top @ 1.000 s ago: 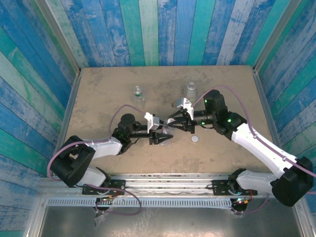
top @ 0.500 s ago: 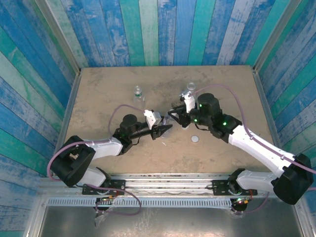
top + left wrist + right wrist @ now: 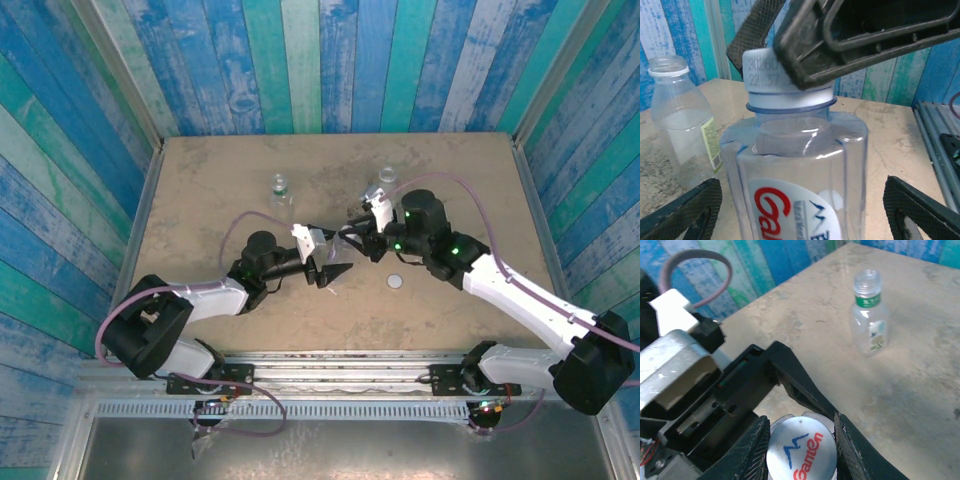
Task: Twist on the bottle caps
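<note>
The blue-tinted bottle point(image 3: 800, 170) stands upright near the middle of the counter point(image 3: 200, 200), between the two arms. A white cap point(image 3: 800, 450) sits on its neck (it carries a red and blue logo on top).

The right end effector point(image 3: 357, 240) reaches that cap from the side. Its fingers point(image 3: 757, 445) are closed on the cap, one pressed against each side of the rim.

The left end effector point(image 3: 333, 258) is level with the bottle's body and spread wide. In the left wrist view its two fingertips point(image 3: 680, 215) sit at the bottom corners, one on either side of the bottle with a gap on each side. It holds nothing.

A second bottle point(image 3: 682, 135) with a pale green label stands uncapped, further back and to the right arm's side. A third bottle point(image 3: 869, 315) with a green band at its neck stands uncapped as well, further back on the left arm's side.

A loose cap point(image 3: 396, 282) lies flat on the counter, near the right arm and well apart from the far bottles.
</note>
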